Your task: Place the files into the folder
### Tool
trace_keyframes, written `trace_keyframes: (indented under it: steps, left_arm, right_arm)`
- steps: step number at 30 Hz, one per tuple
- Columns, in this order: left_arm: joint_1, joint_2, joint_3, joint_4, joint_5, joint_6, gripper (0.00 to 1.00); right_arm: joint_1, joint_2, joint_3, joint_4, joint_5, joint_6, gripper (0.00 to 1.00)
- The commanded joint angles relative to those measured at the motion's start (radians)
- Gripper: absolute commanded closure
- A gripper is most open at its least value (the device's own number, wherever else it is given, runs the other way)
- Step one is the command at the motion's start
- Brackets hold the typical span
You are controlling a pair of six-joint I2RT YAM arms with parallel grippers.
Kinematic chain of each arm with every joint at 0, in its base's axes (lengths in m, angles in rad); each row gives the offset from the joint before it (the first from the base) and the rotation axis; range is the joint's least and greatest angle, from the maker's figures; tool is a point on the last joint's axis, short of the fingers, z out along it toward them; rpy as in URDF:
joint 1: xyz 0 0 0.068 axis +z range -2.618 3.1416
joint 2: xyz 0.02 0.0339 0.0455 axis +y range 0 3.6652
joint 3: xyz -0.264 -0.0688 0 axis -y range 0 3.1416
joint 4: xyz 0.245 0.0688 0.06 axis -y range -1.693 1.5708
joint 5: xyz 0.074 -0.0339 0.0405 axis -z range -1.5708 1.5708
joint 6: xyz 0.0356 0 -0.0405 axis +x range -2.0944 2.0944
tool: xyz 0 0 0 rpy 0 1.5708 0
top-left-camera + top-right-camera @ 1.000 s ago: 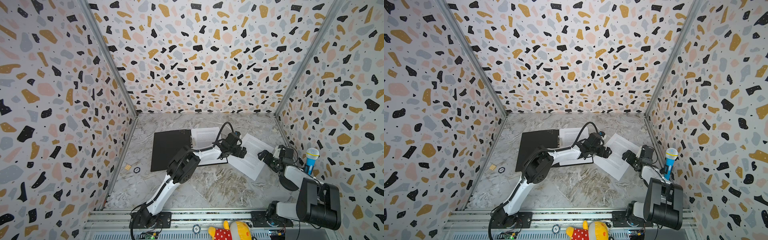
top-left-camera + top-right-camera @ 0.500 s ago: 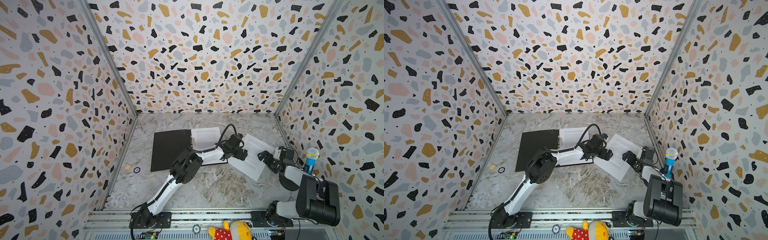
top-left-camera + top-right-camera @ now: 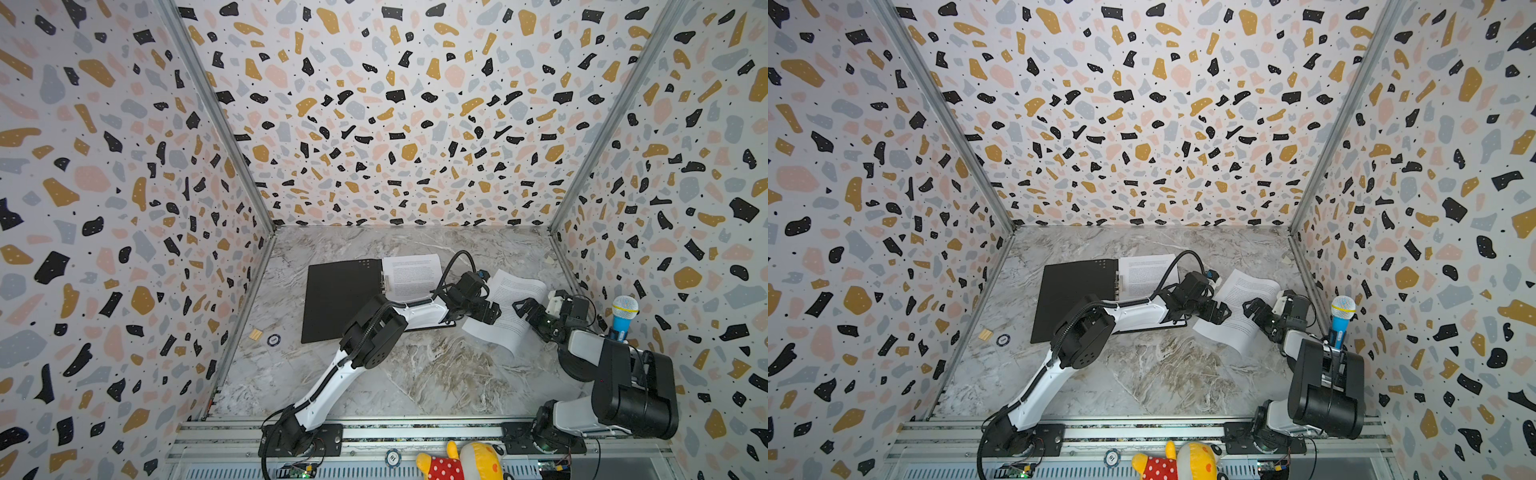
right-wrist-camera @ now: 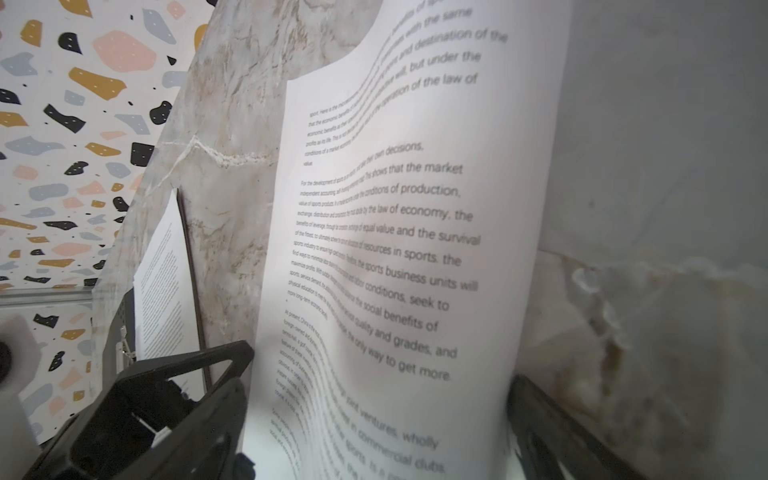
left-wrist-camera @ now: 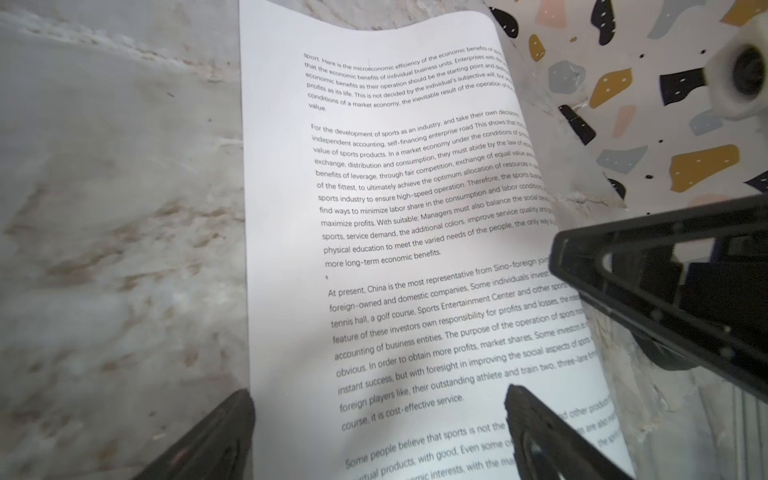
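the left arm [image 3: 419, 309] covers the near right corner of the folder [image 3: 336, 299] and part of the sheet [image 3: 411, 274] in it, whose print is too small to read in both top views.

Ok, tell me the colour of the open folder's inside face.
Black. The folder shows best in a top view.

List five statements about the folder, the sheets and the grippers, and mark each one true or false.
1. The flat black folder lies open on the marble table. True.
2. A white text sheet rests on the folder's right half. True.
3. The second white text sheet is inside the folder. False: it lies on the table beside the folder.
4. The left gripper is shut on paper. False: its jaws stand open.
5. The right gripper is open. True.
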Motion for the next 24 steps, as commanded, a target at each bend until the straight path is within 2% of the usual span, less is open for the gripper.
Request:
trace_keyframes:
  steps: [1,9,21,24]
  left_arm:
    - [-0.012,-0.016,-0.055,0.039,0.082,-0.059,0.04]
    - [-0.011,-0.054,-0.140,0.183,0.139,-0.132,0.04]
    - [-0.011,-0.065,-0.172,0.215,0.141,-0.153,0.04]
    - [-0.009,-0.064,-0.172,0.211,0.136,-0.154,0.04]
  right_arm:
    - [-0.006,0.025,-0.026,-0.022,-0.067,0.032,0.02]
    - [-0.017,0.058,-0.040,0.029,-0.127,0.068,0.08]
    - [-0.046,0.072,-0.082,0.065,-0.148,0.090,0.35]
    - [-0.061,0.057,-0.093,0.058,-0.147,0.085,0.38]
